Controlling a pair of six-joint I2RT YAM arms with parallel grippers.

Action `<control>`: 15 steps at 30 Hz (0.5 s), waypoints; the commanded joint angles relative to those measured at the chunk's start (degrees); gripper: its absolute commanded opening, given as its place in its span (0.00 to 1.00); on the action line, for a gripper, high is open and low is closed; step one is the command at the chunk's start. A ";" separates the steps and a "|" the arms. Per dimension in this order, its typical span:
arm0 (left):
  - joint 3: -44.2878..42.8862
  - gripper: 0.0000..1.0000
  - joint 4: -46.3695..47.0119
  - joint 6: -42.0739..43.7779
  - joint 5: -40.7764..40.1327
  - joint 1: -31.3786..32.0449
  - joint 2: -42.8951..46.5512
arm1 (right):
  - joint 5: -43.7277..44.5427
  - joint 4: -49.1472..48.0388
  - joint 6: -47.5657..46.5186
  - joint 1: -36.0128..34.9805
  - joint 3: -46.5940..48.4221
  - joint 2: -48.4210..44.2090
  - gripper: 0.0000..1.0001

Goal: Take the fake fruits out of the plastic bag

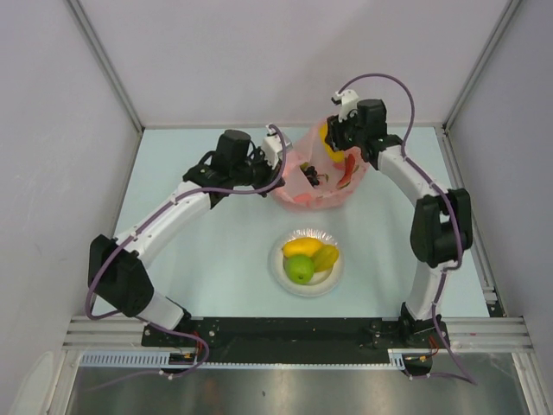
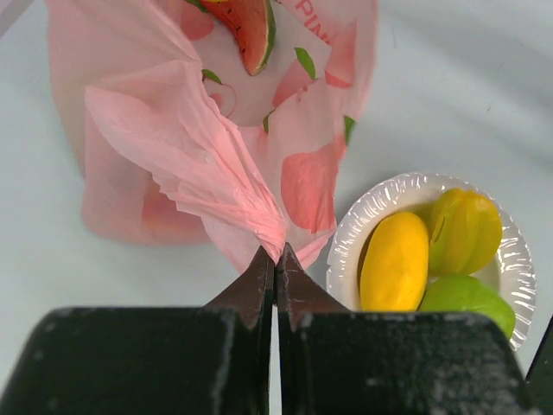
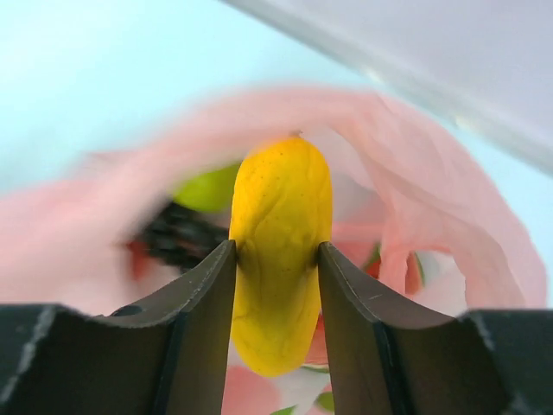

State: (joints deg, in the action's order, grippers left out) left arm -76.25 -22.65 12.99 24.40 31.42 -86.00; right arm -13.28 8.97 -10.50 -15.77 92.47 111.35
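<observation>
The pink plastic bag (image 1: 298, 186) lies at the table's far middle, mouth open. My left gripper (image 1: 281, 169) is shut on a bunched edge of the bag (image 2: 173, 147), its tips (image 2: 275, 255) pinching the plastic. My right gripper (image 1: 333, 145) is at the bag's far side, closing on a yellow oblong fruit (image 3: 281, 207) at the bag's mouth (image 3: 449, 199). A red watermelon slice (image 2: 251, 26) and a dark grape bunch (image 3: 177, 238) lie inside the bag. A green piece (image 3: 207, 188) shows blurred behind the grapes.
A white plate (image 1: 275, 264) sits near the table's middle, in front of the bag. It holds a green apple (image 1: 300, 270), an orange-yellow fruit (image 1: 301, 248) and a yellow-green fruit (image 1: 326, 257). The plate (image 2: 371, 207) also shows in the left wrist view. Enclosure walls stand on three sides.
</observation>
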 commanded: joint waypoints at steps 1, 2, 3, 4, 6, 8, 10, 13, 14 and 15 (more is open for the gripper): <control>0.40 0.00 5.25 -6.57 1.70 -0.04 -0.05 | -11.15 1.22 4.34 -1.28 -3.51 -8.42 0.31; 0.49 0.00 5.77 -7.10 1.53 -0.04 0.04 | -12.03 1.40 4.61 -1.37 -4.48 -9.21 0.29; 0.57 0.00 6.04 -7.45 1.52 -0.04 -0.05 | -12.38 1.57 4.70 -1.63 -6.31 -10.79 0.28; 0.84 0.00 6.13 -8.07 1.35 -0.04 0.30 | -12.56 1.92 4.61 -1.72 -7.12 -11.50 0.26; 1.27 0.00 6.39 -8.42 1.09 -0.04 0.39 | -13.79 2.62 4.35 -1.81 -8.44 -12.99 0.25; 2.15 0.00 6.39 -8.86 0.65 -0.04 0.65 | -15.54 4.47 3.65 -1.98 -8.79 -15.63 0.25; 2.94 0.00 6.48 -9.04 0.64 -0.04 1.09 | -16.77 6.66 2.95 -2.16 -8.88 -18.60 0.25; 3.65 0.00 6.57 -9.21 0.47 -0.04 1.36 | -19.58 11.75 -0.21 -2.95 -8.97 -22.04 0.24; 3.65 0.00 6.66 -9.21 0.47 -0.04 1.53 | -21.94 13.07 -2.92 -3.56 -9.49 -24.84 0.25; 3.82 0.00 6.66 -9.21 0.47 -0.04 1.53 | -22.92 15.00 -4.34 -3.91 -10.37 -26.52 0.24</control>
State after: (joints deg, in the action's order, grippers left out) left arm -72.90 -17.89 5.34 24.58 31.42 -86.37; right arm -29.04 17.52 -9.10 -18.02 82.54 95.11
